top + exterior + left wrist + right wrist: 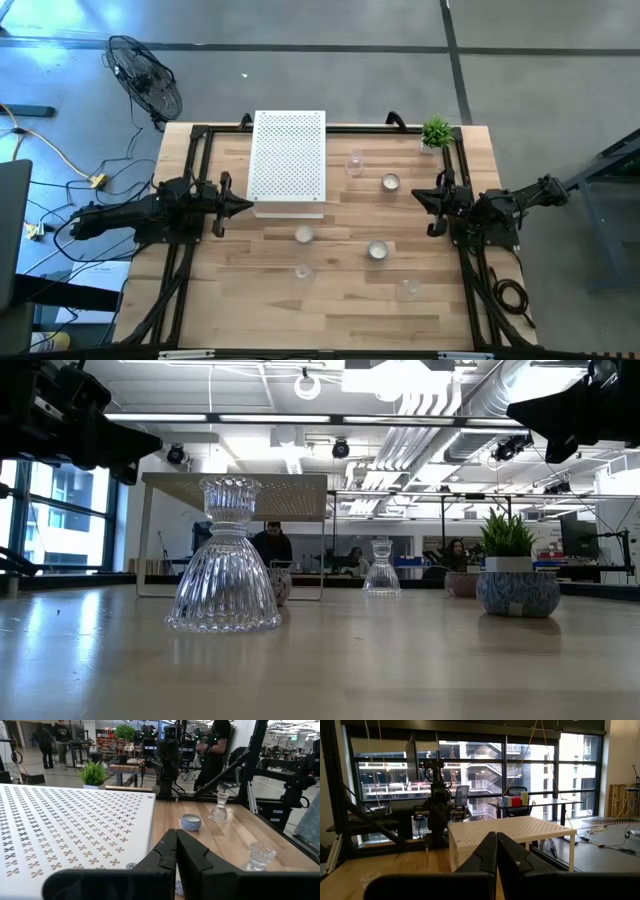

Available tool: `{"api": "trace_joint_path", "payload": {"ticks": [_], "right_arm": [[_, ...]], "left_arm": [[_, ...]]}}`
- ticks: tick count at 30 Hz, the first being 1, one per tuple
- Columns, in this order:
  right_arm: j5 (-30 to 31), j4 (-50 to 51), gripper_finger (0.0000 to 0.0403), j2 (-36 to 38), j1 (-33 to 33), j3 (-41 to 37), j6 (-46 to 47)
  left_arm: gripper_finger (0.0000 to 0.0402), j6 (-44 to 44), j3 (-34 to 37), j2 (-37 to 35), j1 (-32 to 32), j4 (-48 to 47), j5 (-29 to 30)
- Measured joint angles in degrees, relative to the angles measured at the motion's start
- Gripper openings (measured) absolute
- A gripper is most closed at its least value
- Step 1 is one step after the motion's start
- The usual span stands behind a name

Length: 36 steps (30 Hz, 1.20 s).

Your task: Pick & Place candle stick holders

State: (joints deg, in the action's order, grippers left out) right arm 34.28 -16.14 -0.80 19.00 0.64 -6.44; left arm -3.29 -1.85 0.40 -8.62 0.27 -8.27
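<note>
Nothing picked yet, by the look of it: both arms wait at the table's side edges, left pincer (243, 206) and right pincer (418, 195) each closed on nothing. The candle stick holders (377, 250) stand scattered over the wooden table (240, 300), between the arms and near the white perforated box (288, 160); a small potted plant (436, 133) sits at the far right corner. Next move likely calls for opening a pincer and reaching a near holder. Beyond: open workshop, desks, people, grey floor.
</note>
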Motion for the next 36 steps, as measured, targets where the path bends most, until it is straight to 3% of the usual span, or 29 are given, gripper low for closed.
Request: {"api": "trace_joint_path", "payload": {"ticks": [20, 25, 36], "right_arm": [[0.00, 0.01, 0.0000, 0.00, 0.00, 0.00, 0.00], [0.00, 0.02, 0.0000, 0.00, 0.00, 0.02, 0.00], [0.00, 0.00, 0.0000, 0.02, 0.00, 0.00, 0.00]], "left_arm": [[0.0000, 0.10, -0.01, 0.00, 0.01, 0.00, 0.02], [0.0000, 7.72, 0.00, -0.01, 0.00, -0.20, 3.48], [0.0000, 7.14, 0.00, -0.01, 0.00, -0.27, 4.37]]}}
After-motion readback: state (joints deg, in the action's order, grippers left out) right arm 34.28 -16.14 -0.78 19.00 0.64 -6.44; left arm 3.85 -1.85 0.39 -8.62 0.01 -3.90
